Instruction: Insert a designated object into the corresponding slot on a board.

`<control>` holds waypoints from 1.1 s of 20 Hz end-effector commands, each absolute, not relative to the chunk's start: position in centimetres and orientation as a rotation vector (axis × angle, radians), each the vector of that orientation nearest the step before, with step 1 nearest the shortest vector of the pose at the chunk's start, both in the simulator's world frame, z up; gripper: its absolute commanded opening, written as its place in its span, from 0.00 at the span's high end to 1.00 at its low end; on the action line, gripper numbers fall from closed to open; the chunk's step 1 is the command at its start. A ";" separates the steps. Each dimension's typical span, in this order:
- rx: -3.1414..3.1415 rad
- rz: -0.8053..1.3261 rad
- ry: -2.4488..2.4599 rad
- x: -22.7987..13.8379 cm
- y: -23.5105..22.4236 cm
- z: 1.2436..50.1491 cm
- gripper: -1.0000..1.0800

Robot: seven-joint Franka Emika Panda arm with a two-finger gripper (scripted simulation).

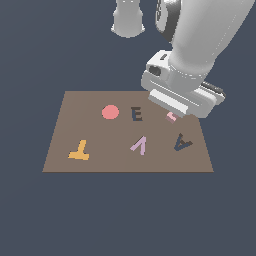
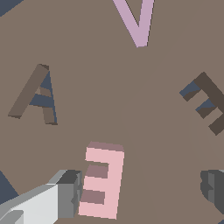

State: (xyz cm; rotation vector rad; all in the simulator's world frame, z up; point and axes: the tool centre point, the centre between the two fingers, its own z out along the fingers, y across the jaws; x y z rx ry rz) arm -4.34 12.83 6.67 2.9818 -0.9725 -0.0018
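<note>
The arm reaches down over the board (image 1: 75, 125); the open end effector (image 2: 142, 192) straddles the pink E (image 2: 102, 181), untouched.

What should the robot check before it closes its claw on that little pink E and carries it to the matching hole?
1. Pink E lies between the two fingers: ok.
2. Gripper open wide enough to take it: ok.
3. Fingers touching the pink E: cannot tell; one looks very close.
4. E-shaped slot empty: ok.
5. Path along the board to the slot free of the lilac V and red disc: ok, both sit aside.
6. Pink E turned to match the slot: cannot tell.
</note>
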 end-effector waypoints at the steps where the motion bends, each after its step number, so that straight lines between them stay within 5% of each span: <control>1: 2.963 -0.001 -1.032 -4.3 13.8 6.2 0.04; 22: 2.919 0.000 -1.161 -3.7 15.9 4.5 0.04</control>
